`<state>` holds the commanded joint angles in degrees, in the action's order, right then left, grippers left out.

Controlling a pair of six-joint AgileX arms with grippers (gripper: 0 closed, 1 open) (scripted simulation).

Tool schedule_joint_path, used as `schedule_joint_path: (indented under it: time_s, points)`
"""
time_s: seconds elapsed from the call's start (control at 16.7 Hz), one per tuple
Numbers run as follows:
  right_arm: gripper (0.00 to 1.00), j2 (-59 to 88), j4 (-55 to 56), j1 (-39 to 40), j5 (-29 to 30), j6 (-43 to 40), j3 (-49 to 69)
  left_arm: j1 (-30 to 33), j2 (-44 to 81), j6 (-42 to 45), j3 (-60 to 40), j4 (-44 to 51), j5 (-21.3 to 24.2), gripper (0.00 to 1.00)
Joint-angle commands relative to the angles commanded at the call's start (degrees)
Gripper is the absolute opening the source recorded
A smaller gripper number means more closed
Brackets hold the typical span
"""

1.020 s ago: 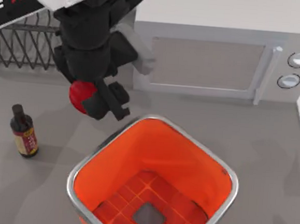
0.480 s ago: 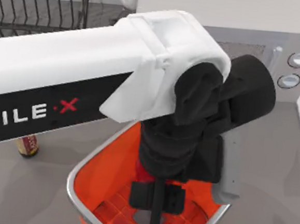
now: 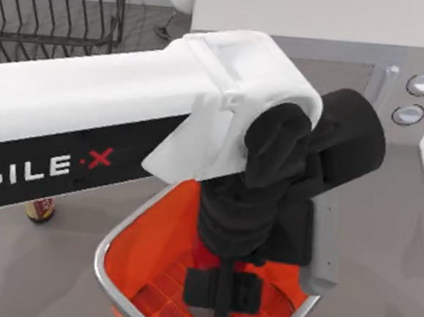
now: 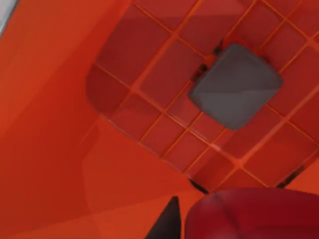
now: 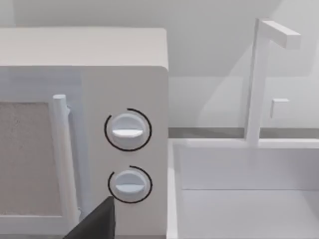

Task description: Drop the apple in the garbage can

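A: Delta vs half a second back, top view: almost nothing. Left arm has only crept a little; a second ago it was off past the can's far-left corner with the apple, now it's parked over the opening.

B: Where's the left gripper (image 3: 223, 291) exactly?

A: Top view: pointing down inside the rim of the garbage can (image 3: 121, 234), over the gridded floor. A sliver of the apple (image 3: 206, 255) shows red just under the wrist, above the fingers.

B: Left wrist view?

A: Looks straight down into the can (image 4: 60, 124): orange wall, grid floor, grey square. Apple (image 4: 254, 214) sits at the frame edge right up at the camera, one dark fingertip (image 4: 167, 224) beside it. I read that as fingers closed on the apple, not released.

B: Right arm?

A: Idle. Right wrist view faces the microwave (image 5: 84, 89) dials and the sink (image 5: 239, 189); one dark finger tip (image 5: 97, 224) pokes in, can't tell whether it's spread or closed.

B: Progress?

A: Pick and carry done, apple is over the can. Left: open the fingers, let it fall, retract. Bottle (image 3: 40, 209) untouched on the table at left.
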<state>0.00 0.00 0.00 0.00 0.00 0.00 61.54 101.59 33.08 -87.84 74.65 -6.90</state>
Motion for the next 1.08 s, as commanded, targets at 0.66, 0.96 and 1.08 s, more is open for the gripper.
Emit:
schedule_joint_path:
  time_s: [0.66, 0.96, 1.08]
  points:
    - [1.00, 0.00, 0.00, 0.00, 0.00, 0.00, 0.00, -0.55, 1.50, 1.38, 11.94, -13.36, 0.68, 0.00]
    - [1.00, 0.00, 0.00, 0.00, 0.00, 0.00, 0.00, -0.55, 1.50, 1.38, 11.94, -13.36, 0.68, 0.38]
    - [1.00, 0.00, 0.00, 0.00, 0.00, 0.00, 0.00, -0.55, 1.50, 1.38, 11.94, -13.36, 0.68, 0.53]
